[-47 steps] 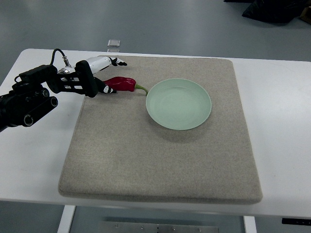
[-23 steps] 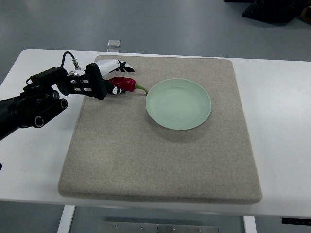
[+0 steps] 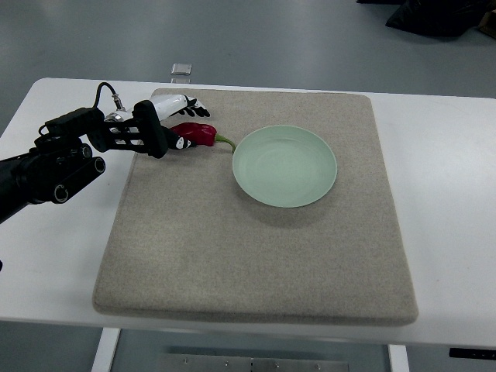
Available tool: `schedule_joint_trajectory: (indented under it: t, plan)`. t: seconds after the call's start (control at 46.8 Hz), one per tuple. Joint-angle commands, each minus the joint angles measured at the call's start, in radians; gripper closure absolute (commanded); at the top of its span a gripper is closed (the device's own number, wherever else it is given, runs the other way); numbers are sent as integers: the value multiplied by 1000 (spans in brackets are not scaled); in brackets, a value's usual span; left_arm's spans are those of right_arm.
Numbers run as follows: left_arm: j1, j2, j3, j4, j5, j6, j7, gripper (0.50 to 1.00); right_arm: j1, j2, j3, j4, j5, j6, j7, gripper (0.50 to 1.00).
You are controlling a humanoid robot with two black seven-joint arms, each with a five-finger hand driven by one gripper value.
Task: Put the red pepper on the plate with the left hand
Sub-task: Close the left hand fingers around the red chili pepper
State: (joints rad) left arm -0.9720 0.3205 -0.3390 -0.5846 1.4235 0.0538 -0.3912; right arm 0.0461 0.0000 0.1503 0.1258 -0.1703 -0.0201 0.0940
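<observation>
Red pepper (image 3: 195, 133) lying on grey mat (image 3: 256, 256) near worktop's (image 3: 449, 194) far-left corner, green stem tip just beside pale green plate (image 3: 285, 165) rim. Left hand (image 3: 177, 124) at pepper's blunt end, fingers (image 3: 198, 106) still open about it; no firm grip yet. Likely light, smooth, slippery, slightly soft; best taken mid-body, not by stem.

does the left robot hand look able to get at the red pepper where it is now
Probably yes. The left robot hand is already at the red pepper, fingers at its left end, and nothing lies between them on the mat. It does not have a firm grip yet.
</observation>
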Motion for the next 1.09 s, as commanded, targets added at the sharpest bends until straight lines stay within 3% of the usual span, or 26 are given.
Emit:
schedule_joint_trajectory:
  t: [0.0, 0.578, 0.684, 1.07]
  plan:
    - [1, 0, 0, 0, -1, -2, 0, 786, 0, 0, 0, 0, 0, 0, 0, 568]
    - [3, -6, 2, 0, -1, -3, 0, 797, 0, 0, 0, 0, 0, 0, 0, 568]
    - [3, -6, 3, 0, -1, -6, 0, 827, 0, 0, 0, 0, 0, 0, 0, 568]
    - [3, -6, 15, 0, -1, -6, 0, 864, 0, 0, 0, 0, 0, 0, 0, 568]
